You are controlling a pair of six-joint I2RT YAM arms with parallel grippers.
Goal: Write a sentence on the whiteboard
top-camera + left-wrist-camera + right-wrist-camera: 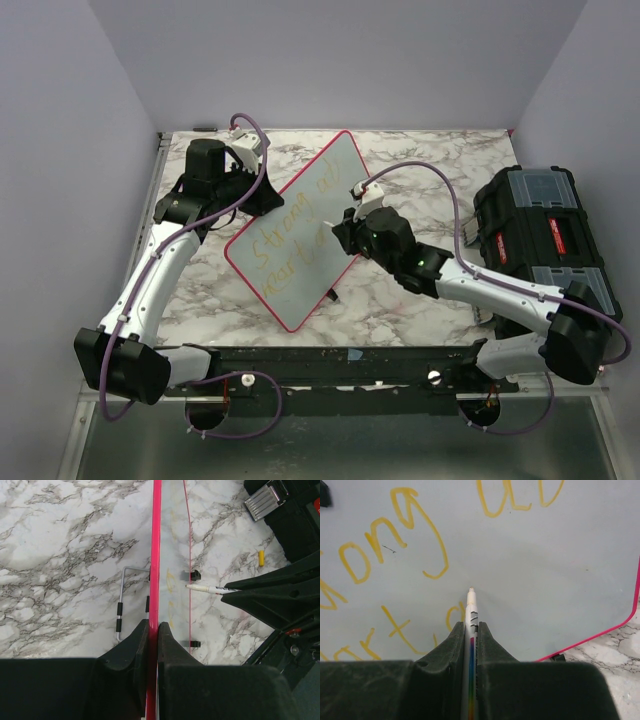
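The whiteboard (310,205) stands tilted on the marble table, pale grey with a red-pink rim. Yellow-orange cursive writing (290,235) runs in two lines across it; it also shows in the right wrist view (395,535). My left gripper (152,630) is shut on the board's red rim (156,555) at its upper left edge. My right gripper (471,630) is shut on a white marker (471,610) with a rainbow band; its tip is at or just off the board surface (545,570), right of the second line. The marker also shows in the left wrist view (205,588).
A black toolbox (540,235) with clear lid panels sits at the table's right. A yellow marker cap (260,557) lies on the marble near it. A thin metal stand wire (122,600) and black feet (195,573) hold the board. Grey walls enclose the table.
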